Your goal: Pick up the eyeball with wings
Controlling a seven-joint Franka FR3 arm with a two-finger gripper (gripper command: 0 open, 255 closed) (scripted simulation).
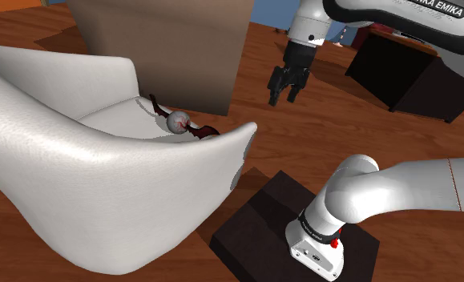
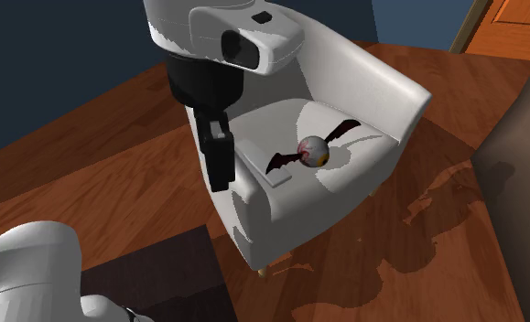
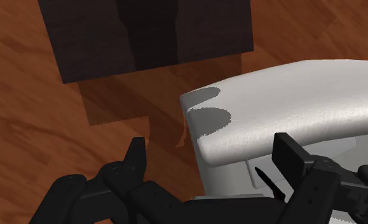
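The eyeball with wings (image 1: 178, 122) is a pale ball with dark red bat-like wings, lying on the seat of a white armchair (image 1: 78, 184). In the second exterior view the eyeball (image 2: 312, 151) rests mid-seat with its wings spread to both sides. My black gripper (image 1: 282, 98) hangs open and holds nothing. It is over the wood floor, beyond the armrest on the shoulder view's right. In the second exterior view the gripper (image 2: 219, 174) hangs in front of the near armrest. In the wrist view the gripper (image 3: 213, 159) has its fingers apart, the armrest (image 3: 290, 102) lies beyond them, and a dark wing tip (image 3: 263, 175) peeks out.
A tall brown block (image 1: 166, 48) stands behind the armchair. Dark low furniture (image 1: 406, 72) sits at the shoulder view's upper right. The dark stand (image 1: 254, 228) is beside the chair's front corner. Wood floor (image 2: 418, 247) surrounds the chair.
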